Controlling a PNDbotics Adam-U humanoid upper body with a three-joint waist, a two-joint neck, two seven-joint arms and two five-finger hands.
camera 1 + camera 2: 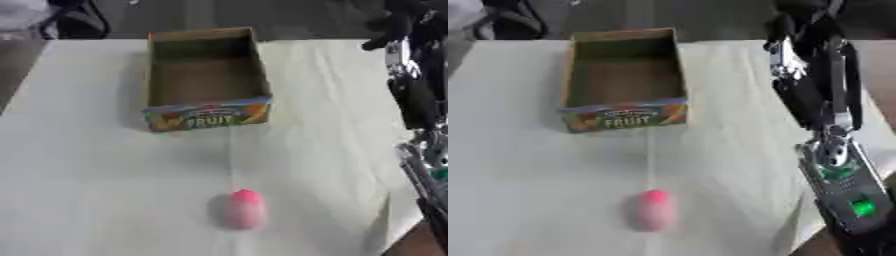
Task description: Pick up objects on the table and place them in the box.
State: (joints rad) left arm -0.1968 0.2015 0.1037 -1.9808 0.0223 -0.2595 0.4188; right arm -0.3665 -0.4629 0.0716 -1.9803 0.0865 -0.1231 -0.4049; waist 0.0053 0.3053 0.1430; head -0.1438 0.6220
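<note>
An open cardboard box (pixel 208 115) with a colourful "FRUIT" front stands at the far middle of the table; its inside shows only brown cardboard. A pink rounded object (pixel 244 209), brighter pink at its top end, lies alone on the white cloth well in front of the box. My right arm (pixel 824 100) rises along the right side of the table. Its dark right hand (pixel 802 20) is up at the far right, beside the box's far corner and high over the table edge, far from the pink object. The left hand is out of sight.
White cloth covers the table (pixel 87 175), with a crease running from the box toward the pink object. The table's right edge (pixel 868 100) lies under my arm. Dark floor and chair legs (pixel 83 20) sit beyond the far edge.
</note>
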